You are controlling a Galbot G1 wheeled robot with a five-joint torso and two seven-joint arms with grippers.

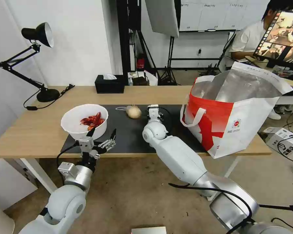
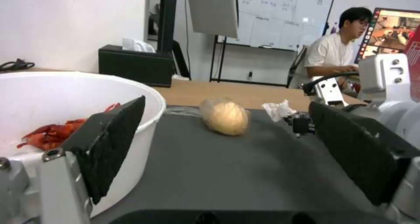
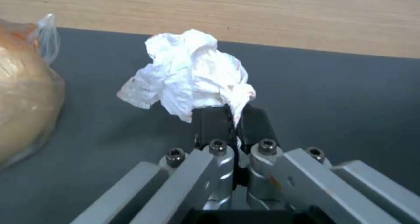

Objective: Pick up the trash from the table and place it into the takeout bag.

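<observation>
We see our right end effector clamped on the crumpled white tissue, low over the dark mat on the bench, just beside the beige lump in clear plastic. Our left end effector sits with fingers spread apart at the near rim of the white bowl of red crayfish shells. The takeout bag stands open at the bench's right end.
</observation>
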